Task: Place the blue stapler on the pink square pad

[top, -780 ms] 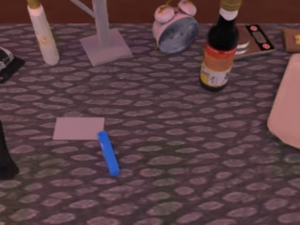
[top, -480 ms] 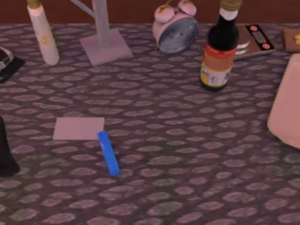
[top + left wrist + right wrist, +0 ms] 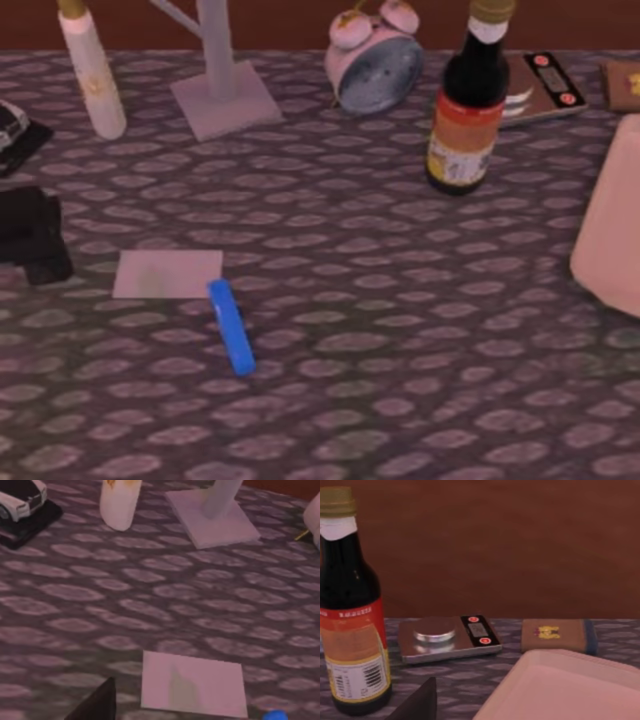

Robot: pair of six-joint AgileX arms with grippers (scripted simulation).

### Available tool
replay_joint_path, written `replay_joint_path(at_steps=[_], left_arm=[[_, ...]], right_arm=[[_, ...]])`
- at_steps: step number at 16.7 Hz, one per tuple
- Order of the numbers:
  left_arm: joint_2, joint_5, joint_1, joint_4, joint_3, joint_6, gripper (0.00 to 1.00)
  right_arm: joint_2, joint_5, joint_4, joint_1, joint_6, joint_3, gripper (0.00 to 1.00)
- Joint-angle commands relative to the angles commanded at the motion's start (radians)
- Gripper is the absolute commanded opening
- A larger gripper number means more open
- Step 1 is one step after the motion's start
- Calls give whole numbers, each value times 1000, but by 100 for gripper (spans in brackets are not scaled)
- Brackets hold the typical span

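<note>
Blue stapler [image 3: 231, 327] lies flat on the patterned tablecloth [image 3: 380, 330], angled, its upper end touching the pink square pad's [image 3: 167, 274] lower right corner; rest of it is off the pad. Your left gripper [image 3: 35, 240] hangs near the table's left edge, beside the pad w/ a gap between. Its fingers: can't tell if open or closed. Right arm isn't in the top view.

A: Left gripper [image 3: 35, 245] sits at the table's [image 3: 400, 350] left edge. Pad?

B: The pink square pad [image 3: 167, 274] lies just right of its jaws. The blue stapler [image 3: 231, 326] touches the pad's near-right corner, lying off it on the table.

A: Behind?

B: Base plate with post [image 3: 225, 98], far side; bottle [image 3: 465, 110] well right.
</note>
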Motion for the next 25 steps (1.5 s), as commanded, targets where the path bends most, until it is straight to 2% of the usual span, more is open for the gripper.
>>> replay_joint_path(at_steps=[7,13,17,25], left_arm=[[740,-4,-162,-419,545,-279,100],[1181,-4,-263,-676,907,-462,100],[1312,-5,-295,-754,1027,-522,100],[1332,-4,-293,-717,1003,-522,100]], right_arm=[[0,0,0,0,0,0,100],[0,0,0,0,0,0,100],[0,0,0,0,0,0,100],[0,0,0,0,0,0,100]])
